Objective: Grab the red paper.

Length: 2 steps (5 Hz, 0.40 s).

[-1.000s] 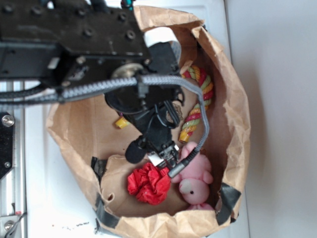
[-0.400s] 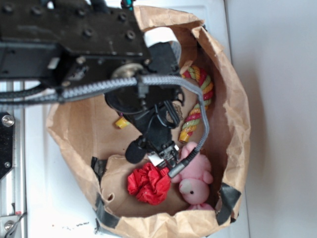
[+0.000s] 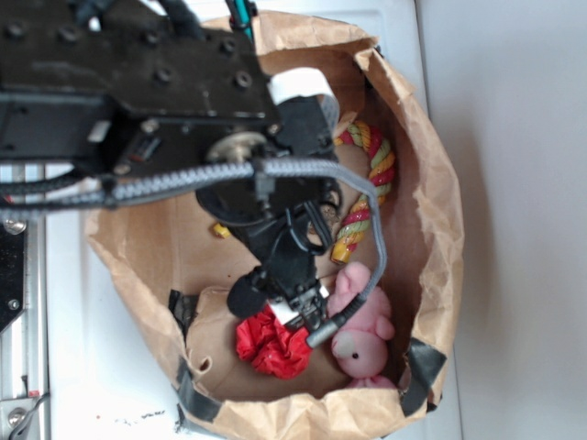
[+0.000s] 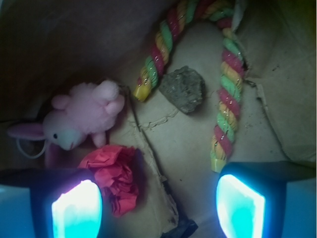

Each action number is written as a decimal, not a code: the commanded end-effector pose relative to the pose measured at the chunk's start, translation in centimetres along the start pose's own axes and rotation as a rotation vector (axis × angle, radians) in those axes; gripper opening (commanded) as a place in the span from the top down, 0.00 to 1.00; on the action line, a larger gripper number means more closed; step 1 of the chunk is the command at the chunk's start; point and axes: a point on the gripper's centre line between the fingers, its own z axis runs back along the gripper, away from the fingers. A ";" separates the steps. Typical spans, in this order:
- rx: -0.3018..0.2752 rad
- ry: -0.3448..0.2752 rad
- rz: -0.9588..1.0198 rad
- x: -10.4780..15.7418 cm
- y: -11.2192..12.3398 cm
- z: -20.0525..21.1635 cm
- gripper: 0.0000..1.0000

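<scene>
Our pincer (image 4: 158,203) hangs wide open inside the brown paper bag (image 3: 431,183), holding nothing, with the red paper (image 4: 115,174) just beside its left finger (image 4: 77,206), near the pink plush toy (image 4: 81,119). We judge we should shift sideways to centre the wad between the pads, sink lower, then close. We count one red paper, one plush, one striped rope (image 4: 225,84), one grey lump (image 4: 183,88).

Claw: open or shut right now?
Open. In the wrist view the claw shows both fingers far apart, with the red paper beside one finger, not gripped.
</scene>
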 end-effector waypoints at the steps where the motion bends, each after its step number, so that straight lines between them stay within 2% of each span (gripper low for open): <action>1: 0.001 -0.022 -0.051 0.4 -1.9 0.3 0.00; 2: 0.022 -0.011 -0.038 0.9 -1.8 -0.2 0.00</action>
